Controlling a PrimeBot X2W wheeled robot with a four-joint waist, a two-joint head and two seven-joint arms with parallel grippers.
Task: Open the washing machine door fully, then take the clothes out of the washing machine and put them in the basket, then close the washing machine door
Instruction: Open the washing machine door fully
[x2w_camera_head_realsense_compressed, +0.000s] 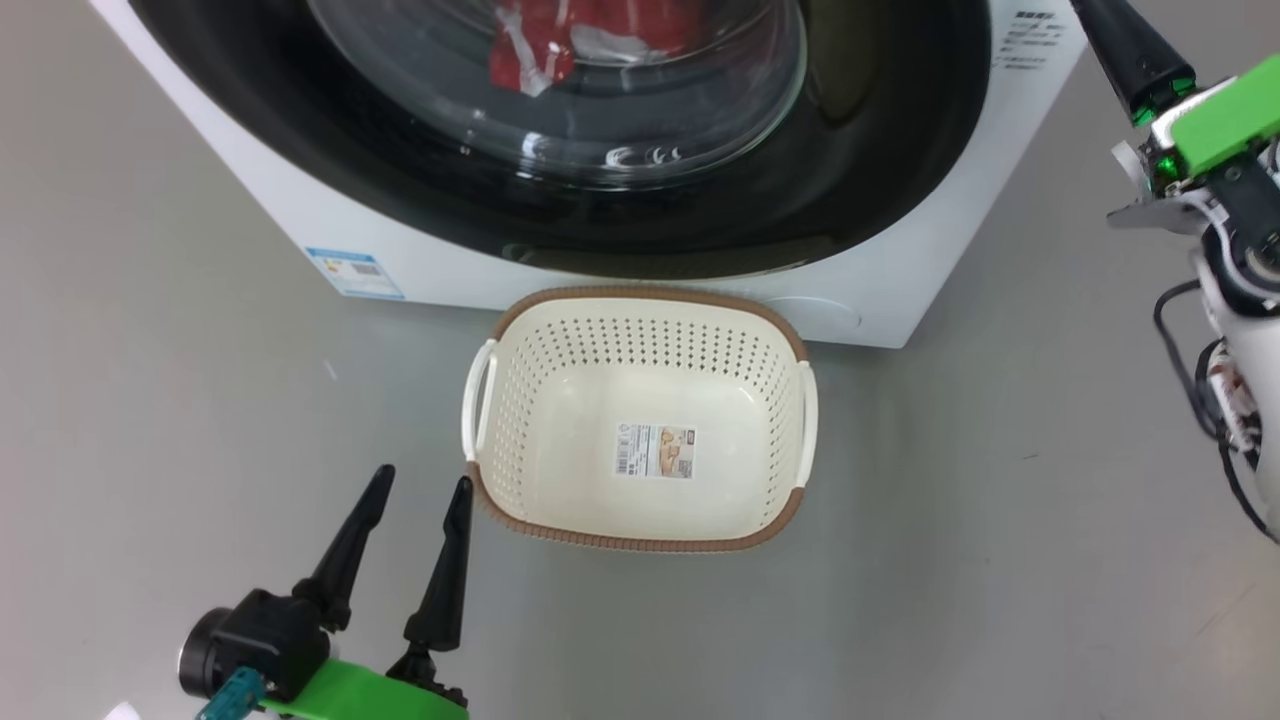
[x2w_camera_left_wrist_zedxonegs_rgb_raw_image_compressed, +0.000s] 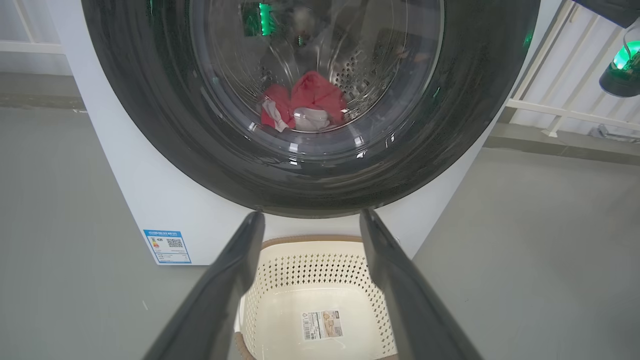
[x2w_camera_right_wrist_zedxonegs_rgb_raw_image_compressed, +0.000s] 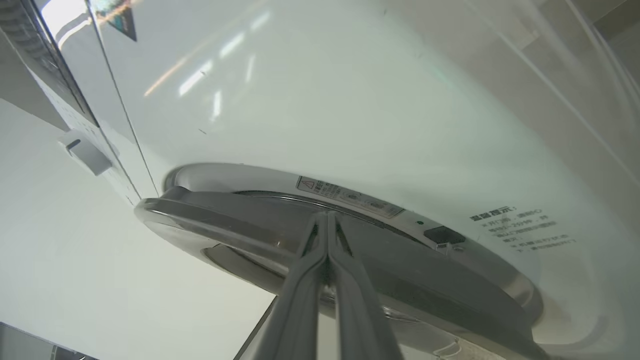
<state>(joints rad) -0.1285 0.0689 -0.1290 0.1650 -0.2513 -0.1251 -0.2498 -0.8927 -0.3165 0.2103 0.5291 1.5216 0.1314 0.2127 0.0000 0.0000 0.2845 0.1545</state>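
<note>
The washing machine (x2w_camera_head_realsense_compressed: 880, 290) stands at the top of the head view, with its black-rimmed door (x2w_camera_head_realsense_compressed: 300, 130) facing me. The clothes (x2w_camera_head_realsense_compressed: 530, 50) lie red and white behind the glass, also in the left wrist view as the clothes (x2w_camera_left_wrist_zedxonegs_rgb_raw_image_compressed: 312, 102) inside the drum. The basket (x2w_camera_head_realsense_compressed: 640, 296) sits empty on the floor before the machine. My left gripper (x2w_camera_head_realsense_compressed: 423, 478) hovers open by the basket's front left corner. My right gripper (x2w_camera_right_wrist_zedxonegs_rgb_raw_image_compressed: 327, 217) is shut with nothing in it. Its tips lie at the edge of the door (x2w_camera_right_wrist_zedxonegs_rgb_raw_image_compressed: 225, 225), where a narrow gap to the white front shows a latch slot.
Grey floor (x2w_camera_head_realsense_compressed: 1000, 520) spreads on both sides of the basket. A blue label (x2w_camera_head_realsense_compressed: 355, 272) marks the machine's lower left front. White railing (x2w_camera_left_wrist_zedxonegs_rgb_raw_image_compressed: 565, 112) runs behind the machine on the right. The right arm's green housing and cables (x2w_camera_head_realsense_compressed: 1225, 130) hang beside the machine's right side.
</note>
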